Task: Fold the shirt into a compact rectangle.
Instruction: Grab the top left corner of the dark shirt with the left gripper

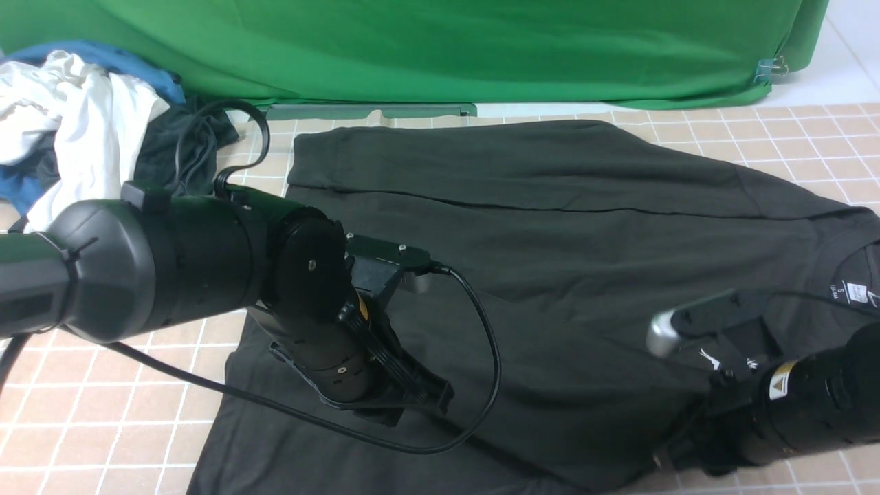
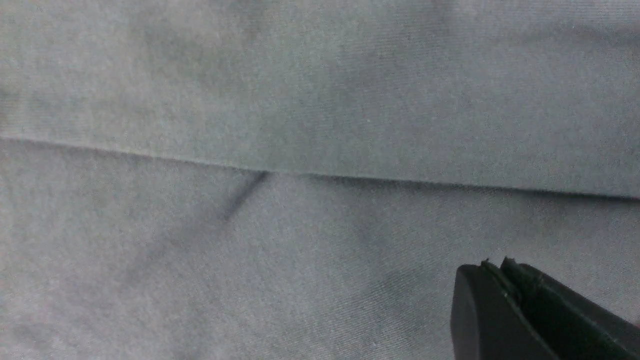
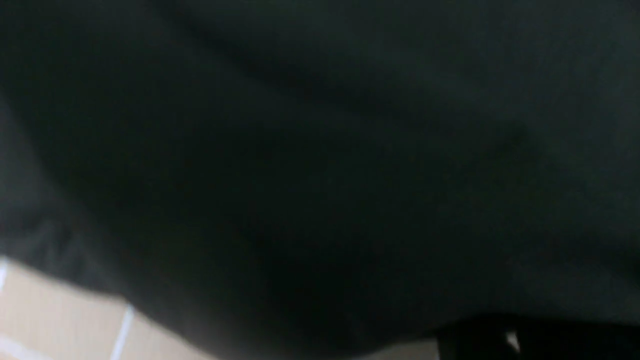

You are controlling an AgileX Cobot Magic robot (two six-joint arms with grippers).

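The black shirt (image 1: 564, 227) lies spread on the tiled table, collar and white size label (image 1: 854, 292) to the right. Its far edge is folded over along a long crease. A bit of white chest print (image 1: 711, 357) shows beside my right arm. My left gripper (image 1: 436, 400) points down at the shirt's near-left part. In the left wrist view its fingers (image 2: 500, 270) are pressed together just over flat cloth (image 2: 250, 100). My right gripper (image 1: 680, 450) sits low at the shirt's near edge. The right wrist view shows dark cloth (image 3: 300, 150), some tan tiles and a dim finger shape (image 3: 500, 340).
A pile of white, blue and dark clothes (image 1: 75, 124) sits at the back left. A green backdrop (image 1: 440, 48) hangs along the far side. Bare tan tiles (image 1: 103, 426) show near left and far right. The left arm's cable (image 1: 489, 344) loops over the shirt.
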